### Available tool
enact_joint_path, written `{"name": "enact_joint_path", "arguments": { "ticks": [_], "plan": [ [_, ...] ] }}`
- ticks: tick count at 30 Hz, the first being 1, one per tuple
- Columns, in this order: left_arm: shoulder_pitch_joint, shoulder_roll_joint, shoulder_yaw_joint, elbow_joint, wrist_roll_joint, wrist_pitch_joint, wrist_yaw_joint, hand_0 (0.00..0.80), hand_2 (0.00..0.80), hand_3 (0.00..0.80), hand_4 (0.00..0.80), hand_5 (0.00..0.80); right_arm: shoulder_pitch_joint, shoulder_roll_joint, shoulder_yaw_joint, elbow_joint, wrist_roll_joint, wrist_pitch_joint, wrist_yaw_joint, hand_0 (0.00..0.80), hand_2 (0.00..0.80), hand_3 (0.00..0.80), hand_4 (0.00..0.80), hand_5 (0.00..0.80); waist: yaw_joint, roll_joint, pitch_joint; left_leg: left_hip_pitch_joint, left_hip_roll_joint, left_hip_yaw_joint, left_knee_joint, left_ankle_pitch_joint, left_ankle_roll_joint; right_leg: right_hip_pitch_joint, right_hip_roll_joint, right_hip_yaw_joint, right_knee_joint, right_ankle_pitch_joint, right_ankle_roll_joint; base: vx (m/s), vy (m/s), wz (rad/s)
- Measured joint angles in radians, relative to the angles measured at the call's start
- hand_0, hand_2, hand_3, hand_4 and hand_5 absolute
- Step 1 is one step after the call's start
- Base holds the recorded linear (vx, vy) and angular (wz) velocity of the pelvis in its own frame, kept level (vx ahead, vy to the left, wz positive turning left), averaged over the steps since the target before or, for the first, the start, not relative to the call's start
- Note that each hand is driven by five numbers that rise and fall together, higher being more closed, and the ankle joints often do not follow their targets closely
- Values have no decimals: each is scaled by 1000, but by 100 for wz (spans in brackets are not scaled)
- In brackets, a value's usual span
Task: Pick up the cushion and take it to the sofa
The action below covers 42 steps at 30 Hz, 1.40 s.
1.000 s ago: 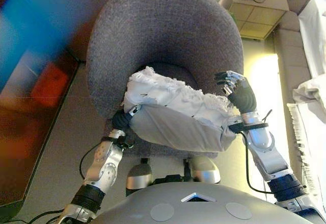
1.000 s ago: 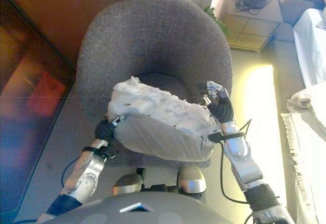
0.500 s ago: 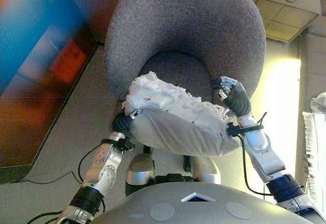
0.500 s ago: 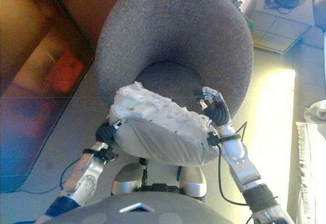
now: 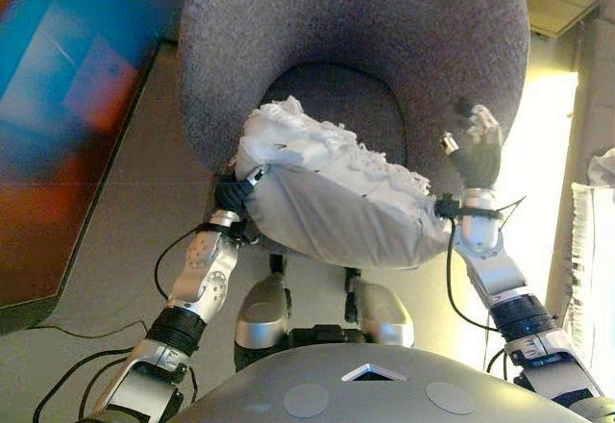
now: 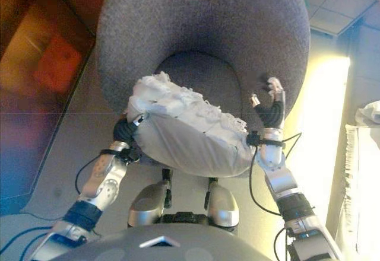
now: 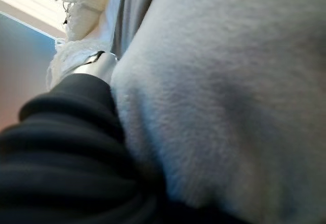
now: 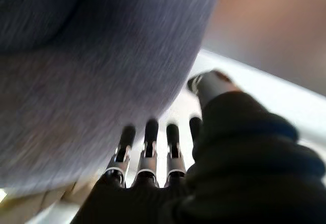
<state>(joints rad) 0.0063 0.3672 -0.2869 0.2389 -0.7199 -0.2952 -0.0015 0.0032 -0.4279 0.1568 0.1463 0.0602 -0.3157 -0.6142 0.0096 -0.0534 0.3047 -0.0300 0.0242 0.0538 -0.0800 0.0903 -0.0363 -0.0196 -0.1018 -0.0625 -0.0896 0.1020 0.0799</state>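
Note:
The cushion (image 5: 327,211), grey with a white fringed top side, is held up between my two arms in front of the grey round armchair (image 5: 356,29). My left hand (image 5: 231,197) presses into the cushion's left end, and its fingers are hidden in the cloth. The left wrist view shows the dark cover against the grey cushion (image 7: 229,96). My right hand (image 5: 474,154) stands at the cushion's right end with its fingers straight and raised, holding nothing. The cushion's right end rests against that wrist. The right wrist view shows the fingers (image 8: 147,147) before the armchair (image 8: 91,71).
A dark glossy cabinet front (image 5: 58,125) stands along the left. A white fringed cloth (image 5: 588,279) lies at the right edge. Pale floor (image 5: 543,154) runs between the armchair and that cloth.
The whole picture has shifted, so the camera has moved. My right hand's fingers have gone from curled to straight and raised. The cushion stays held between my arms.

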Motion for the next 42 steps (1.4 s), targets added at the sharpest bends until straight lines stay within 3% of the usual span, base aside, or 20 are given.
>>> {"name": "enact_joint_path", "arguments": {
  "ticks": [11,14,16,19,24,27,31,35,42],
  "plan": [
    [107,6,122,-25,12,28,-33,800,800,800,800,800,202,72,-168,158,-39,142,-177,0,0,0,0,0,-24,-46,11,76,18,14,-8,-13,-14,66,15,11,0,-10,-2,105,-53,-4],
    [143,10,146,-37,12,38,-49,800,800,800,800,800,230,72,-199,233,-37,204,-156,0,0,0,0,0,-24,-65,-2,93,24,17,-12,-20,-14,82,17,13,0,-18,-5,83,-23,-5],
    [174,19,156,-67,12,51,-49,800,800,800,800,800,268,72,-197,256,-37,255,-54,0,0,0,0,0,-22,-80,-11,97,28,16,-12,-21,-15,85,21,13,0,-19,-7,67,-87,0],
    [207,44,161,-91,12,71,-50,800,800,800,800,800,344,62,-129,259,-31,296,214,0,0,0,0,0,-21,-101,-26,109,33,13,-12,-21,-17,99,26,10,0,-20,-8,71,-130,2],
    [206,52,150,-91,34,91,-50,800,800,800,800,800,361,58,34,252,43,292,570,0,0,0,0,0,-20,-124,-54,126,34,1,-12,-24,-21,119,29,4,-1,-24,-14,31,-38,3],
    [206,53,135,-88,39,91,-50,800,800,800,800,800,312,34,118,227,53,292,760,0,0,0,0,0,-17,-119,-60,122,32,-3,-12,-22,-20,120,27,1,-1,-24,-14,-27,11,3],
    [194,53,78,-76,38,89,-50,800,800,800,800,800,237,-42,217,169,70,296,961,0,0,0,0,0,5,-84,-79,107,30,-12,-12,-19,-18,114,24,-5,-3,-24,-14,-12,16,8],
    [187,52,69,-54,34,82,-48,800,800,800,800,800,204,-144,226,129,92,300,1024,0,0,0,0,0,8,-56,-83,104,27,-36,-8,-8,-22,119,23,-32,-1,-22,-19,35,56,22],
    [189,53,69,-53,24,41,-45,800,800,800,800,800,182,-173,224,64,87,296,986,0,0,0,0,0,6,-35,-74,100,24,-49,-10,-7,-21,119,24,-38,-1,-27,-13,4,20,2]
  ]
}}
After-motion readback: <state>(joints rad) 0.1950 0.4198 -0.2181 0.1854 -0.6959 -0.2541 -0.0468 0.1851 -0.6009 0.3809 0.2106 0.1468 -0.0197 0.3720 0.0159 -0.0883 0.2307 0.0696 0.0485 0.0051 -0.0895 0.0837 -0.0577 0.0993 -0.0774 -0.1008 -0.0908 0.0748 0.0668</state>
